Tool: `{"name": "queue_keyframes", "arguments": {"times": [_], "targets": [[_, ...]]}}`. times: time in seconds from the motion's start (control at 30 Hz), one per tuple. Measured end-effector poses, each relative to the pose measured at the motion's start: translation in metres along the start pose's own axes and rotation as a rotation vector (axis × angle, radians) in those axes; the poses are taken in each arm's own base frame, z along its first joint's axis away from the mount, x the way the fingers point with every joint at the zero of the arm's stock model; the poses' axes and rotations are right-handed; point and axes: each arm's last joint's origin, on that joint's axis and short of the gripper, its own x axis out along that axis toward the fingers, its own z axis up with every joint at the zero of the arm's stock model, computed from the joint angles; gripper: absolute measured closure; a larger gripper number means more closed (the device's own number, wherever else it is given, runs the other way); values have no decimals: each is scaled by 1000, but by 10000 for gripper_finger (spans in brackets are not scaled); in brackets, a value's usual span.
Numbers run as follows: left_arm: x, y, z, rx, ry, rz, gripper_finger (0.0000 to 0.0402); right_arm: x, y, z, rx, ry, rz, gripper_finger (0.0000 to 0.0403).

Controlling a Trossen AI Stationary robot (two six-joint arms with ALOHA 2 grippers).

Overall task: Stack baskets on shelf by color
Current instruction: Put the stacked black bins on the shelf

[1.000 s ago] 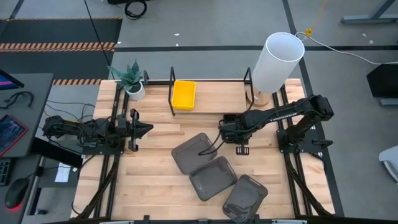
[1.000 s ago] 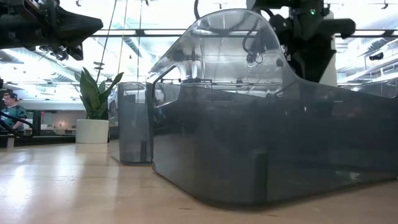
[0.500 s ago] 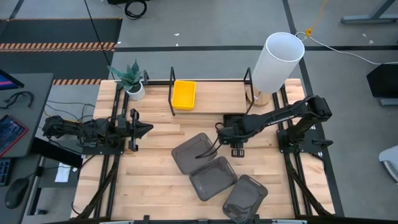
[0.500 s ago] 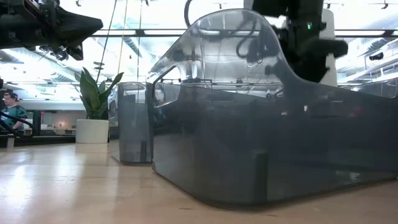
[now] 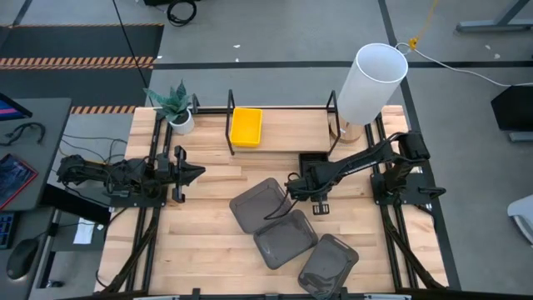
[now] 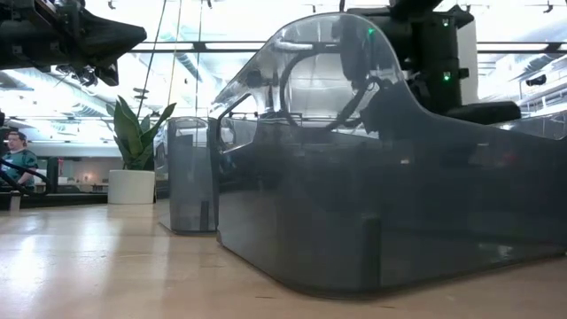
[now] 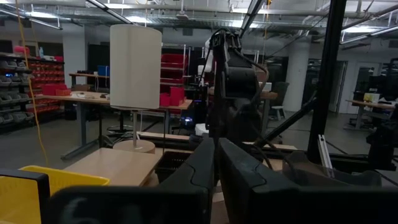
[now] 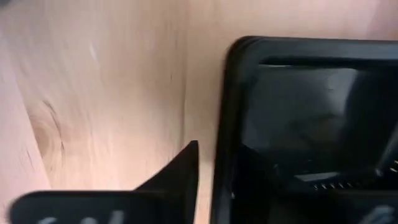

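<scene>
I see a wooden desk [image 5: 208, 237] in a workshop with a grey floor, a white cylinder [image 5: 371, 82] at upper right. Since a second ago my right gripper [image 5: 289, 185] has moved down to the small black tray's rim; I cannot tell its opening. The left gripper [image 5: 193, 173] sits pinched together, empty, at left. A yellow basket [image 5: 246, 125] rests in the shelf [image 5: 231, 125].

We see a grey floor [image 5: 275, 33] with striped tape [image 5: 79, 61] around the wooden table [image 5: 208, 242]. A potted plant [image 5: 175, 104] and tall white cylinder [image 5: 371, 79] stand at its far edge. Beyond are workbenches [image 7: 93, 99], red bins [image 7: 174, 93] and ceiling lights [image 6: 221, 18].
</scene>
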Motion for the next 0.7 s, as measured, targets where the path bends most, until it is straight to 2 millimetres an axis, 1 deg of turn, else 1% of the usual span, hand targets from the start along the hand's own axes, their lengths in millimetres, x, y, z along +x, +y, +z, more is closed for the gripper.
{"name": "queue_keyframes", "arguments": {"times": [0.1,0.13,0.17,0.23,0.33,0.43,0.53,0.6,0.7], "targets": [[0,0,0,0,0,0,376,1,2,1,-16,20,16,364],[0,0,0,0,0,0,376,-2,3,0,-21,29,9,380],[0,0,0,0,0,0,375,-6,4,1,-27,32,7,387],[0,0,0,0,0,0,372,-19,5,3,-38,41,-5,385],[0,0,0,0,0,0,368,-43,6,8,-54,41,-51,376],[0,0,0,0,0,0,366,-71,4,17,-51,-21,-85,386],[0,0,0,0,0,0,368,-92,0,24,-36,-92,-117,388],[0,0,0,0,0,0,371,-101,-6,27,-15,-133,-169,388],[0,0,0,0,0,0,376,-103,-20,29,-9,-133,-211,387]]}}
